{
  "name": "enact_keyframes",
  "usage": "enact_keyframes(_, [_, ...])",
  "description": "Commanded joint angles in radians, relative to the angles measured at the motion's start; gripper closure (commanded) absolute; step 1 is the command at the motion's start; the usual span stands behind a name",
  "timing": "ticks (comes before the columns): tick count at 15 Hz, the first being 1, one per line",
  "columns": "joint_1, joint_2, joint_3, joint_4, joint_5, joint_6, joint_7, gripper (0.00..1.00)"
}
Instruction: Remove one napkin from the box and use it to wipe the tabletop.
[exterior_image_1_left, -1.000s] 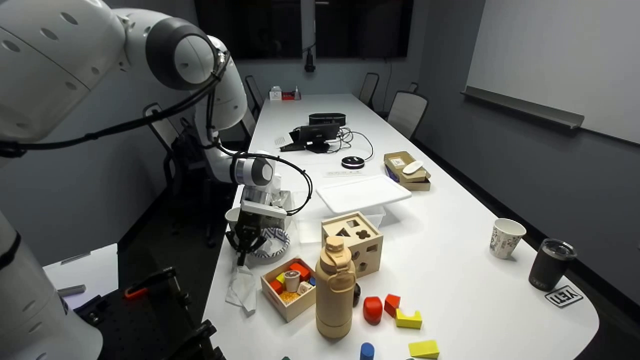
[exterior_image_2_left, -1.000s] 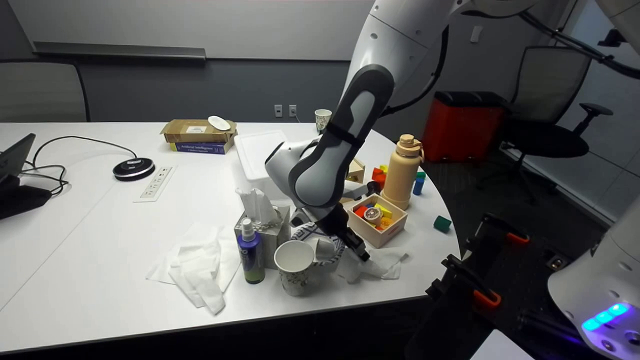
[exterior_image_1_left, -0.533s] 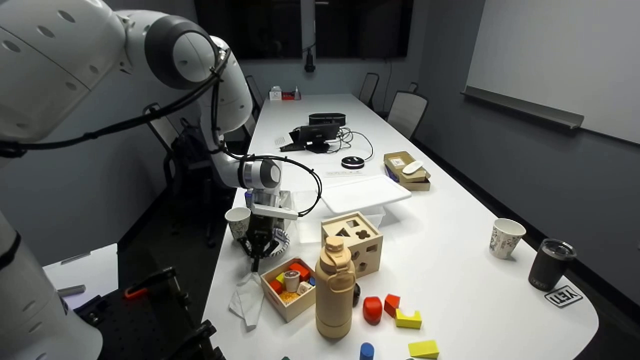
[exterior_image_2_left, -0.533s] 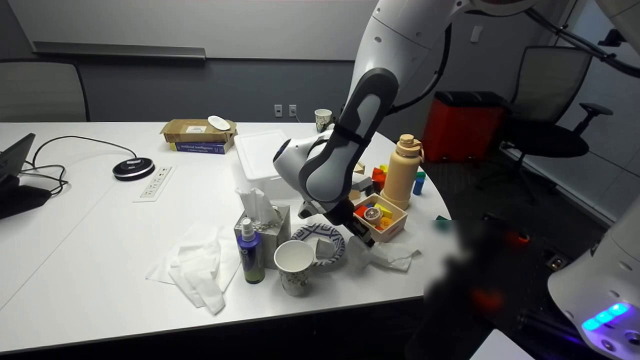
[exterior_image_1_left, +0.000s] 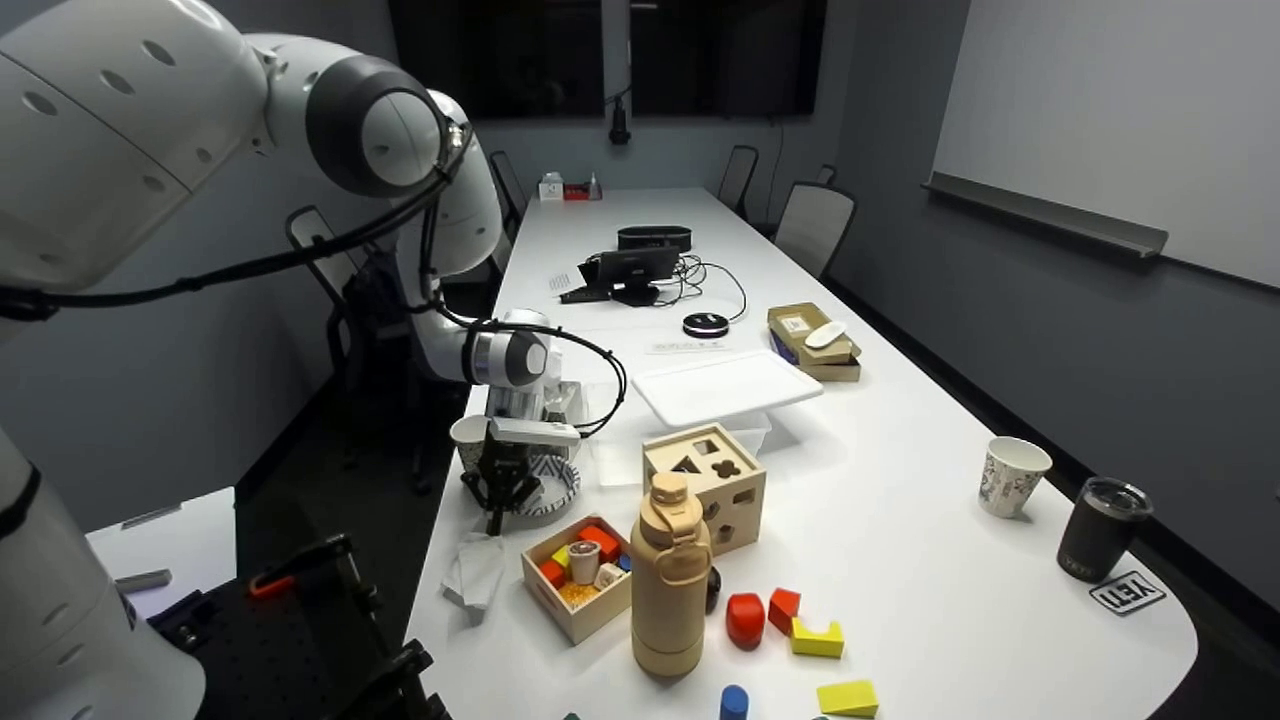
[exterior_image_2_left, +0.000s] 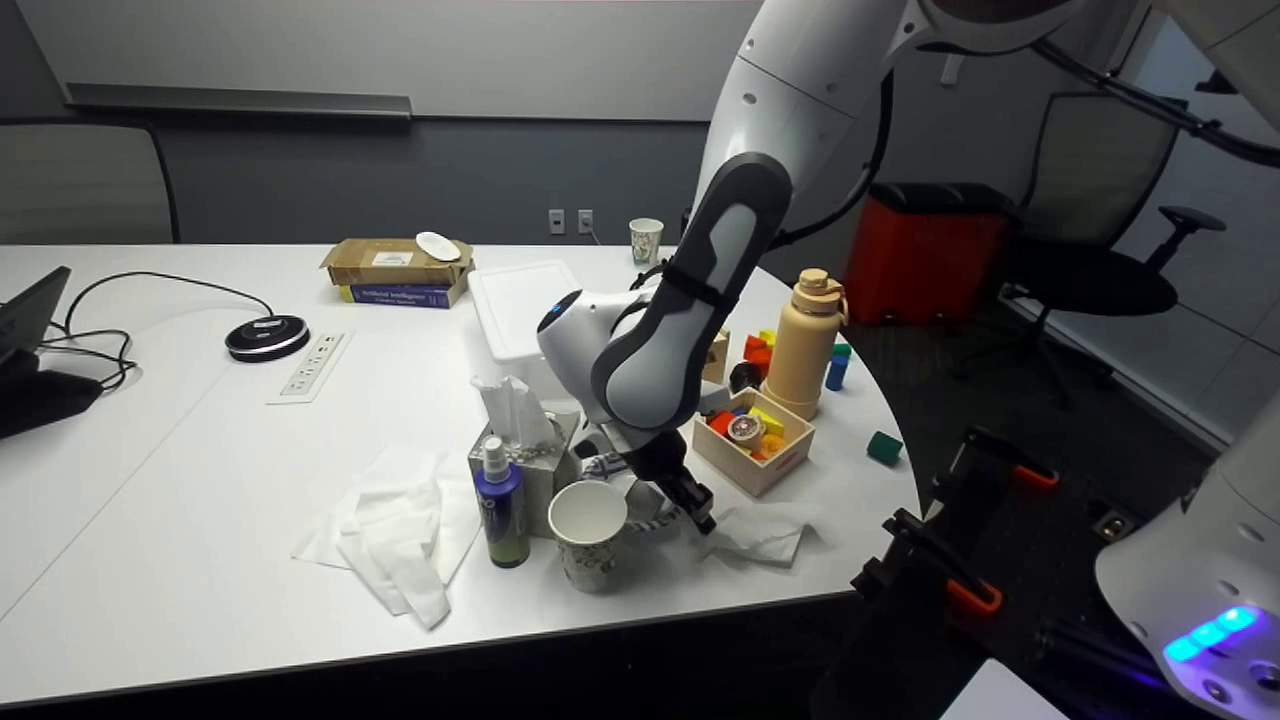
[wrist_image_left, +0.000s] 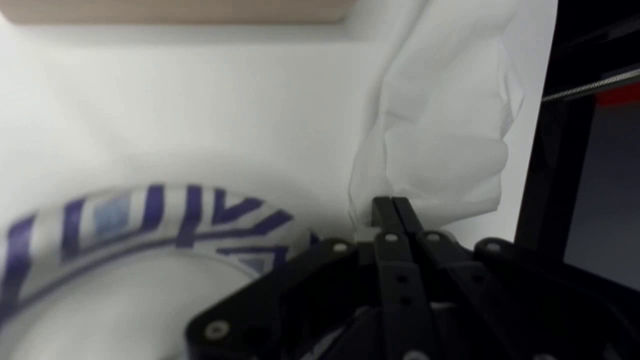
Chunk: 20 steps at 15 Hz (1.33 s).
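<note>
The fingers (wrist_image_left: 386, 220) pinch a crumpled white napkin (wrist_image_left: 445, 145) — it lies on the table (wrist_image_left: 225, 110) near the patterned plate (wrist_image_left: 154, 212)

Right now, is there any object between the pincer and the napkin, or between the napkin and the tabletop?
Nothing visible: the pincer grips the napkin, and its loose part spreads over the tabletop. A wider wipe might meet the patterned plate near the pincer, or the wooden box of blocks near the napkin.

Open tabletop (wrist_image_left: 215, 105), plate (wrist_image_left: 170, 215), wooden box (wrist_image_left: 180, 11) flanking
</note>
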<state>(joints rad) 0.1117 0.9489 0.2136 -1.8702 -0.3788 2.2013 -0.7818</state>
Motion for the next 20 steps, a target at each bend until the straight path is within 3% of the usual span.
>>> enact_keyframes(1, [-0.012, -0.014, 0.049, -0.027, 0.034, 0.003, -0.071, 1.0])
enact_keyframes(10, [0.034, -0.026, 0.056, -0.035, 0.012, 0.144, -0.062, 1.0])
enact_keyframes(15, [0.04, -0.043, 0.016, -0.024, -0.007, 0.097, -0.064, 1.0])
enact_keyframes(20, [0.03, -0.064, 0.0, -0.013, 0.009, -0.033, -0.079, 1.0])
